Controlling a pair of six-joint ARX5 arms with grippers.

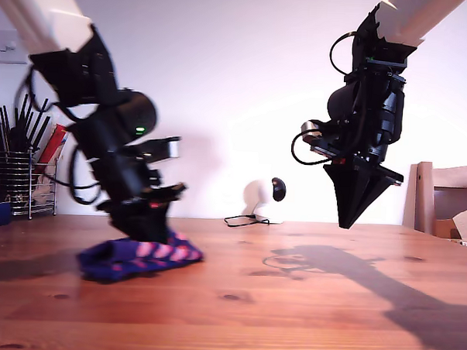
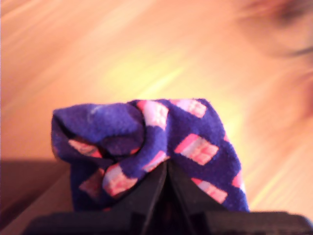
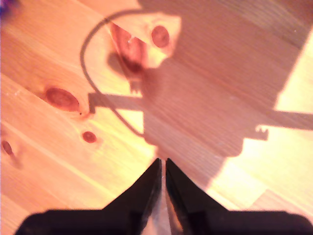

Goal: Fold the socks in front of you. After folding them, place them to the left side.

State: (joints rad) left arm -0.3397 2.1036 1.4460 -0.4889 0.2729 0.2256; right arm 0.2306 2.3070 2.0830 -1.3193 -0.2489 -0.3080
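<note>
My first gripper (image 2: 166, 169) has its jaws clenched on the navy knitted socks with pink squares (image 2: 161, 142), blurred in the exterior view; my second gripper (image 3: 163, 169) hangs with jaws closed, empty, above the wooden table (image 3: 58, 58).

Socks (image 1: 141, 258) on table (image 1: 290, 301), exterior view's left

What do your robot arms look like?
Both arms have white upper tubes and chunky black lower parts with looping black cables. My first gripper and my second gripper have black, wedge-shaped fingers tapering to a point. A small green light glows on the first arm.
</note>
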